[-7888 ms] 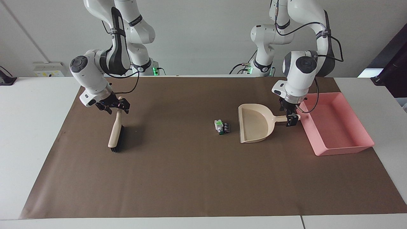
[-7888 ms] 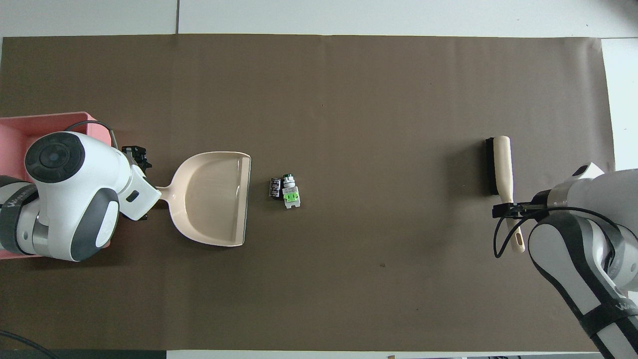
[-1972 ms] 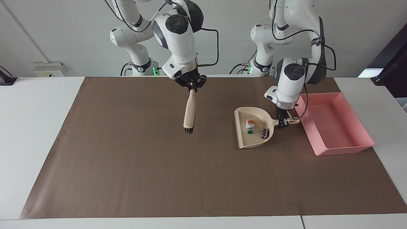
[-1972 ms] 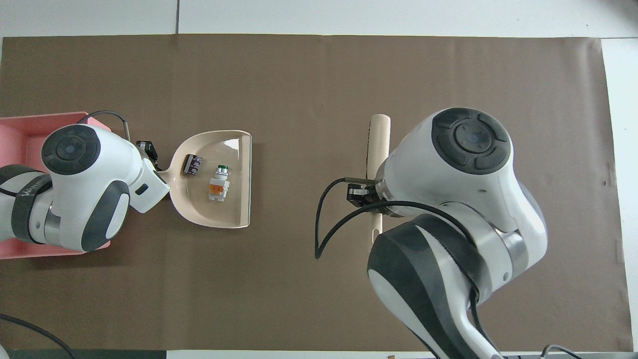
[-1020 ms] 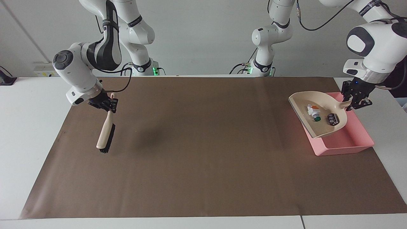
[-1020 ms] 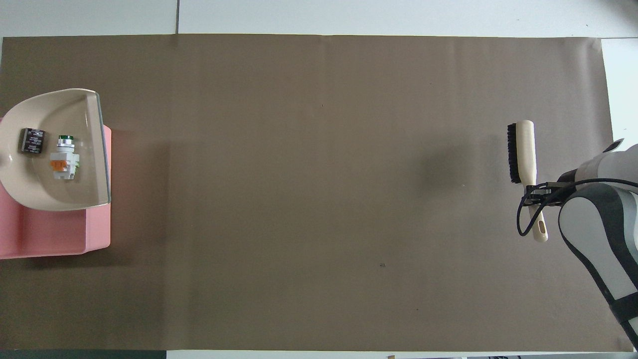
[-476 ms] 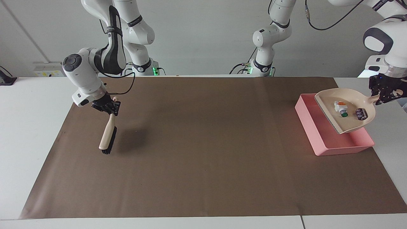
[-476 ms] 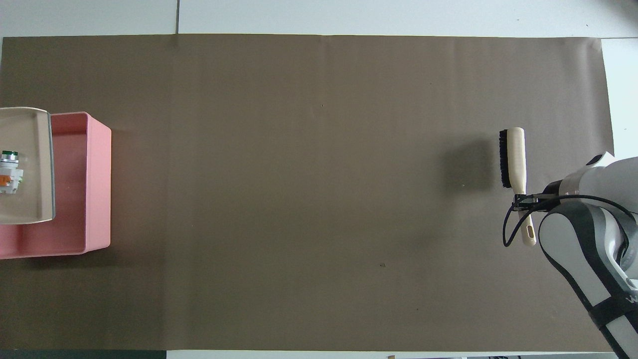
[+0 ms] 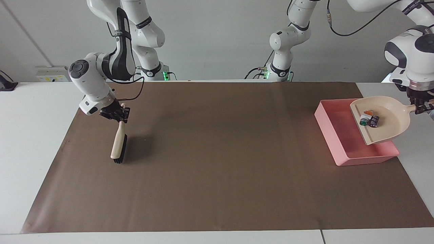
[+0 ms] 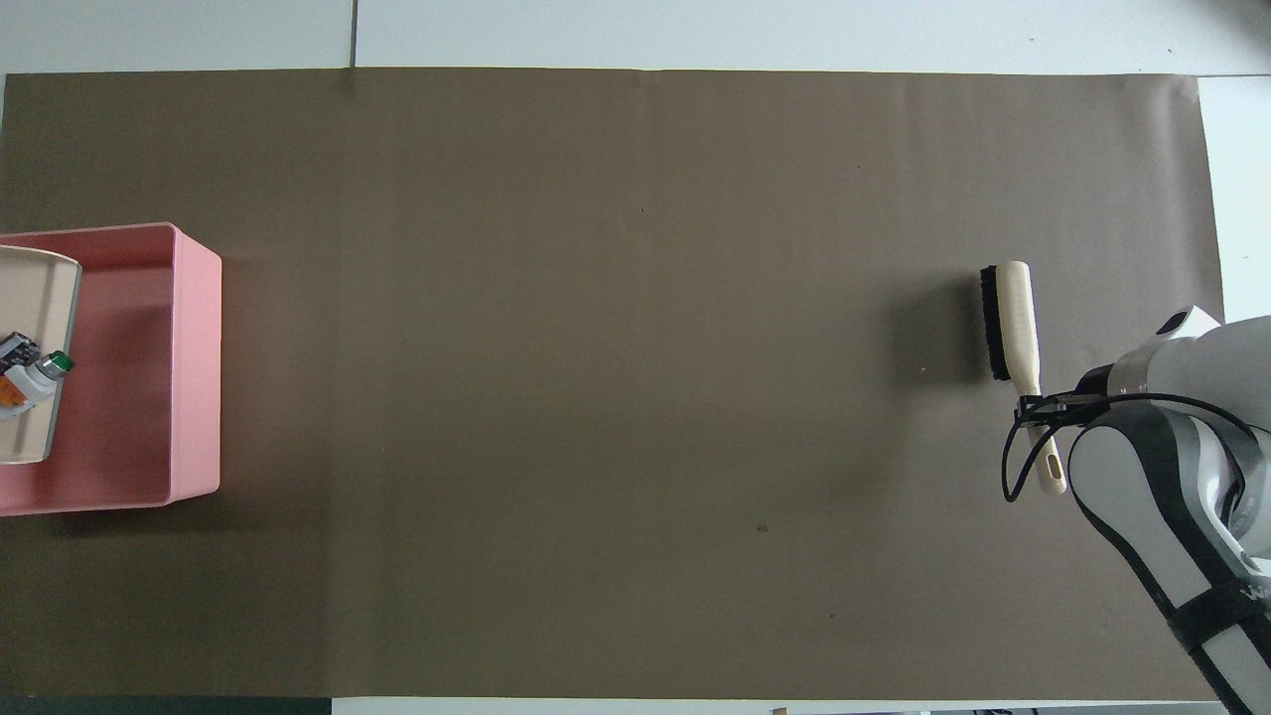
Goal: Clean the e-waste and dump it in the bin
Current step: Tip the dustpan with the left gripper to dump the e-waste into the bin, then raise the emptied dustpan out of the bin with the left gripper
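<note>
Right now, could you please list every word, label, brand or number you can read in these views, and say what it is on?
None can be read in full.
Right arm's dark band: white lettering, cut off at the view's edge, unreadable.
Left arm's dark band: white lettering, too small to read.
E-waste in the dustpan: markings on the black part, too small to read.

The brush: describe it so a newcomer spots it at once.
On the brown mat, toward the right arm's end, the right gripper holds a beige-handled brush with black bristles. The beige dustpan is tilted over the pink bin.
</note>
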Tool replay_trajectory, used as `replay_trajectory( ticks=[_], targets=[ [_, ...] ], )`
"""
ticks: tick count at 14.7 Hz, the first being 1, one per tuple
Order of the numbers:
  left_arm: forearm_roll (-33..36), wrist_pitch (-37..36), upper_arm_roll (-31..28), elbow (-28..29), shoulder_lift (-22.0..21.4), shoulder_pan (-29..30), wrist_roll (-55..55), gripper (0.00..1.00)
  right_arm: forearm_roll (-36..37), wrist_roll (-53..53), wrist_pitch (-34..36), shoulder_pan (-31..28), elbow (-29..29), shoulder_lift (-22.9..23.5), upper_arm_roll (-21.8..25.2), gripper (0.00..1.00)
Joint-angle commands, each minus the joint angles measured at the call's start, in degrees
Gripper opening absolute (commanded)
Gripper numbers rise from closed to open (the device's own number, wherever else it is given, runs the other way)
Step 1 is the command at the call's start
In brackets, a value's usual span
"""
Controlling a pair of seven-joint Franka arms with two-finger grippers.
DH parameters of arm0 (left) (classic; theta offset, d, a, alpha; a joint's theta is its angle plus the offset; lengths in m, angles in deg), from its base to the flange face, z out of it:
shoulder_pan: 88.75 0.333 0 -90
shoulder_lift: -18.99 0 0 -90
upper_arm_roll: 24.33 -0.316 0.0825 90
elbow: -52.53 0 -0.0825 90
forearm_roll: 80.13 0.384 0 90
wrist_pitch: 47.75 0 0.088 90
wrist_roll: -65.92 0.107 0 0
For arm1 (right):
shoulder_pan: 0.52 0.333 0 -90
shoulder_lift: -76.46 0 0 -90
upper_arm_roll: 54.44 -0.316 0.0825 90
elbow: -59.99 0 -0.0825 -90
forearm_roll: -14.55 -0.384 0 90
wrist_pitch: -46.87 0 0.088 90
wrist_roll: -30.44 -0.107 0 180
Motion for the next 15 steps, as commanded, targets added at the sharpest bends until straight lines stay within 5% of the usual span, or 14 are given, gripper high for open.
replay_trajectory(
  ticks=[1, 4, 6, 9, 15],
  targets=[
    [9.58, 1.39, -0.04, 3.36, -2.03, -1.18, -6.60, 0.00, -1.42, 1.91, -2.34, -0.84, 1.40, -0.41, -0.44, 0.06],
    [16.47, -0.09, 0.05, 4.77, -3.09, -1.98, -12.69, 0.00, -1.42, 1.64, -2.87, -0.75, 1.93, -0.41, -0.44, 0.18],
    [19.10, -2.98, 0.05, 4.25, -3.18, -3.29, -14.96, 0.00, -1.42, 1.64, -2.79, -0.58, 2.01, -0.41, -0.44, 0.43],
    [21.58, -7.48, 0.22, 2.32, -3.71, -5.23, -16.65, 0.00, -1.42, 1.64, -1.73, -0.14, 1.05, -0.41, -0.44, 0.94],
    [15.89, -10.21, 0.84, 0.47, -6.08, -5.58, -15.68, 0.00, -0.19, -5.90, 6.87, 5.30, -10.53, -1.03, -0.62, 0.99]
  ],
)
